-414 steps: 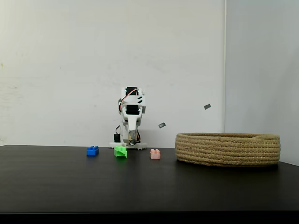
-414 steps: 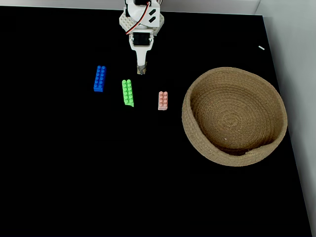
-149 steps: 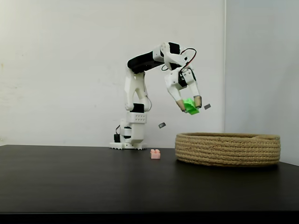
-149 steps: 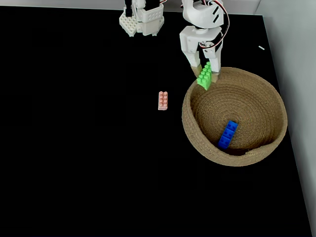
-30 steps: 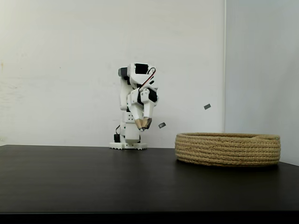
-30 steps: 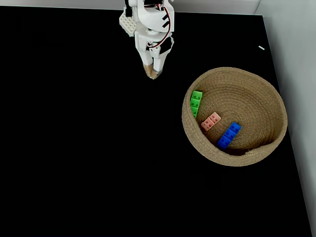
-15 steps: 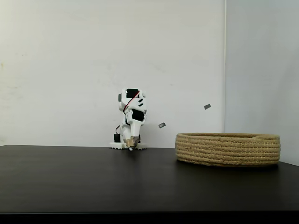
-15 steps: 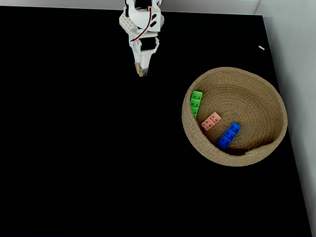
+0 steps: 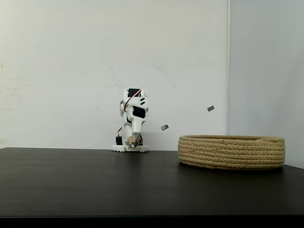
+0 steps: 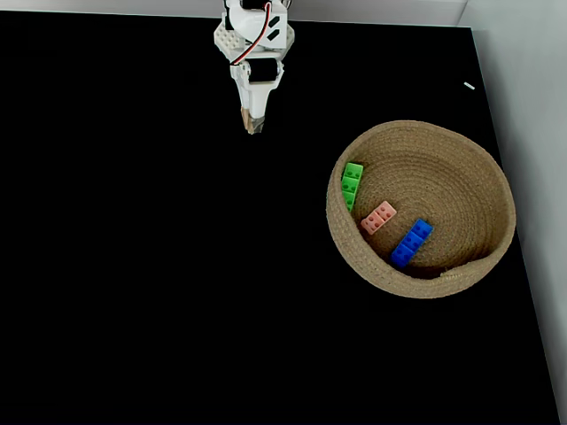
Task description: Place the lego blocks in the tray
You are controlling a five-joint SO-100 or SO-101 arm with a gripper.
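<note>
The tan rope tray [image 10: 487, 168] sits at the right of the black table, and its low ribbed side [image 9: 232, 152] faces the side-on fixed view. Inside it lie the green brick [image 10: 352, 184], the pale pink brick [image 10: 378, 217] and the blue brick [image 10: 411, 243]. The white arm is folded down over its base at the table's far edge. My gripper [image 10: 252, 127] points down at the table, well left of the tray, shut with nothing in it; from the side it [image 9: 133, 143] hangs just above the table in front of the base.
The black table [image 10: 159, 283] spreads wide to the left and front of the tray. Two small dark grey marks [image 9: 164, 127] sit on the white wall behind. The table's right edge [image 10: 505, 159] runs close past the tray.
Over the last second the arm stayed folded down and the gripper stayed low near the base. The three bricks in the tray have not moved.
</note>
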